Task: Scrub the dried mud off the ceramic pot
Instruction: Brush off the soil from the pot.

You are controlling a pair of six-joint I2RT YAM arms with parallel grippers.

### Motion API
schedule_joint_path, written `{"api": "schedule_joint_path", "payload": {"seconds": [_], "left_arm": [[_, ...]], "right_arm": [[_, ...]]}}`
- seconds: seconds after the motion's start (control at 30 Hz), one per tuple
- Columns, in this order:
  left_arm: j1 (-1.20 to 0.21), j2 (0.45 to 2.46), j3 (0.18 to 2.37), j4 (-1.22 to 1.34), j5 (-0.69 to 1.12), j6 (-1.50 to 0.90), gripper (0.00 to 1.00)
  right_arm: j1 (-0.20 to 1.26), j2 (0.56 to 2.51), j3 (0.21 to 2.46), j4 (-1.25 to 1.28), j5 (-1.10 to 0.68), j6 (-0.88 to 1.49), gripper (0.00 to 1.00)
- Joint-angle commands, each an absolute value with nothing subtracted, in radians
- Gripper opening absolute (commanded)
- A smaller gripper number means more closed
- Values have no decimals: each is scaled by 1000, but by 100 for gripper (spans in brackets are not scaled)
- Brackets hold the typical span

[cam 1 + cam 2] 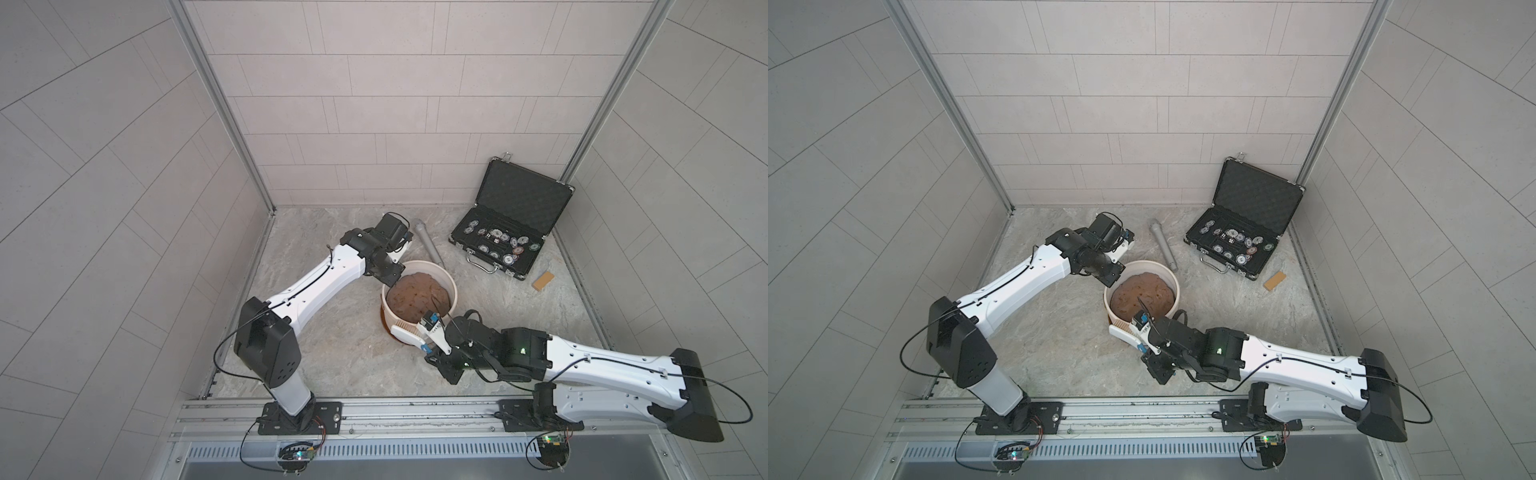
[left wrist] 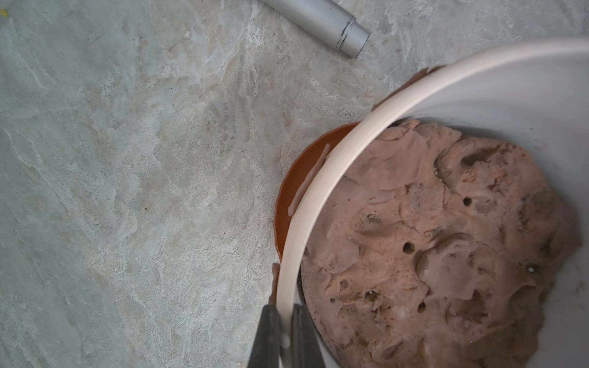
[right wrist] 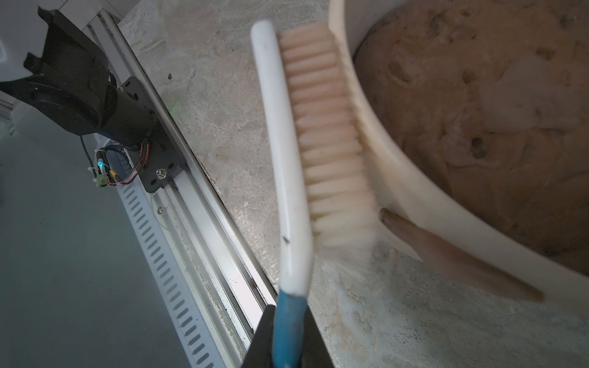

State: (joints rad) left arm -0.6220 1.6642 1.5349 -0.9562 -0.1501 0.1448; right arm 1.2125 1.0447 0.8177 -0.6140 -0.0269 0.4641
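The cream ceramic pot (image 1: 452, 286) stands on a brown saucer (image 2: 296, 178) mid-floor, filled with a lumpy brown soil mound (image 1: 417, 297). My left gripper (image 2: 287, 310) is shut on the pot's rim (image 2: 318, 178) at its far left side, one finger inside and one outside. My right gripper (image 3: 288, 315) is shut on the blue handle of a white scrub brush (image 3: 280, 133). The brush's bristles (image 3: 331, 127) press against the pot's near outer wall and look blurred. A reddish-brown patch of dried mud (image 3: 446, 255) clings to that wall just beside the bristles. Both top views show the brush (image 1: 1123, 332) at the pot's near side.
A grey metal tube (image 1: 430, 245) lies behind the pot. At the back right, an open black case (image 1: 511, 224) holds poker chips, with a small wooden block (image 1: 543, 281) beside it. An aluminium rail (image 1: 374, 411) runs along the front edge. Tiled walls close in three sides.
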Motion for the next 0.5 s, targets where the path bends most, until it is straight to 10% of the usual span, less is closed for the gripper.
{"api": "schedule_joint_path", "payload": {"seconds": [0.0,0.47], "left_arm": [[-630,1641,1541,-959,-89,173,4],[-630,1621,1520,-960,-80,161,4]], "right_arm": [[1150,994,792,-606,-7,529,0],[1141,1070,780,-715,-123,577,0]]}}
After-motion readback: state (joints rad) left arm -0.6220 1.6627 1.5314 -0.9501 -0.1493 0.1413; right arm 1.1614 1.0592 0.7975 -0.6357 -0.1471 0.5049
